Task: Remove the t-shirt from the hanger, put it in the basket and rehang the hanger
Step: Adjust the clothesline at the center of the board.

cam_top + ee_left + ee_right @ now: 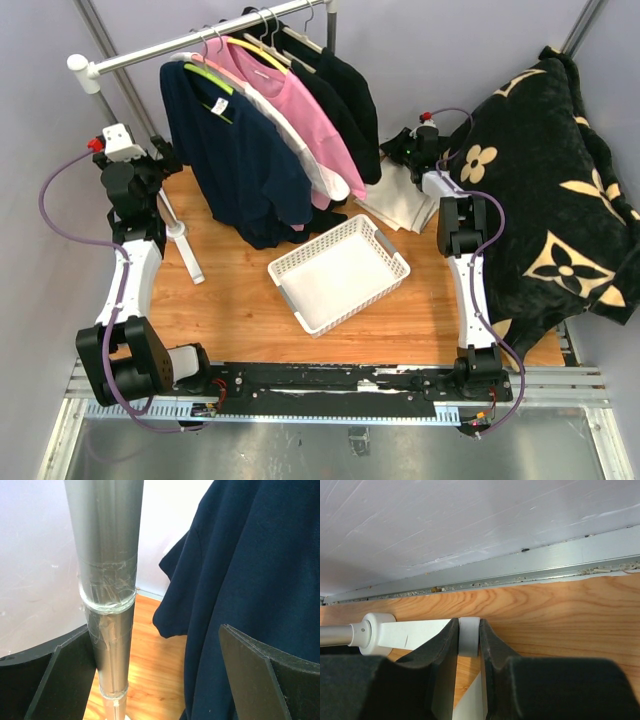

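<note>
Spread wide, left end effector (154, 630), with rack pole (107, 555) left of centre and navy t-shirt (240, 570) hanging just right. Right end effector (468, 622) pinching white rack foot (469, 640). Shift right, close on cloth only, never pole.

readable text: none | numbers: none | blanket (560, 180): flower motifs, any lettering unclear

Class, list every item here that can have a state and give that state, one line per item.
navy t-shirt, hanging on its hanger
pink shirt, hanging
white basket, upright, empty
left gripper, open, holding nothing
right gripper, shut on a white piece
</note>
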Controlling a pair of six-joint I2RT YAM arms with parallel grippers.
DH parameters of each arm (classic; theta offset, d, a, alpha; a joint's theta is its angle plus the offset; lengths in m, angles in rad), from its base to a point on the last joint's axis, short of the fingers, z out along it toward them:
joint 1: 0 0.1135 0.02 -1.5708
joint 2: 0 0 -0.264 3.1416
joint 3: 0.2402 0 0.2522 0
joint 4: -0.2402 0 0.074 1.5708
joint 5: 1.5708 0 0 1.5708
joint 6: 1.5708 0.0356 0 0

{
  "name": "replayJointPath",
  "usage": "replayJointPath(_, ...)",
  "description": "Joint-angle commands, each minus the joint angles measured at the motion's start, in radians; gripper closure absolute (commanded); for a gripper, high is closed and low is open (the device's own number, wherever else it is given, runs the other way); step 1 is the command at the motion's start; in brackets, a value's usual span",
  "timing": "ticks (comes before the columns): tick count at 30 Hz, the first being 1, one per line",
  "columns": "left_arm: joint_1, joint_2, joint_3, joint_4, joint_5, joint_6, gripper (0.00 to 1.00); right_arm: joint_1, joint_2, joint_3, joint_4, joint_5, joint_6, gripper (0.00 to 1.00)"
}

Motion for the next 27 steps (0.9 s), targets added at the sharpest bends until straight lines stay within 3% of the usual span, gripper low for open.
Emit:
replayJointPath(1,-0.004,-0.011,-0.017,0.029,0.068,-0.038,0.00,-0.081,-0.016,-0.010,0.003,0.034,0.017,0.99)
replayJointPath(9,-0.015,0.003,-0.015,0.032,0.092,-0.066,0.00,-0.098,-0.037,-0.041,0.021,0.034,0.026,0.99)
replayJointPath(27,-0.114,0.017,-0.007,0.024,-0.001,-0.112,0.00,-0.118,-0.057,-0.066,0.038,0.031,0.036,0.99)
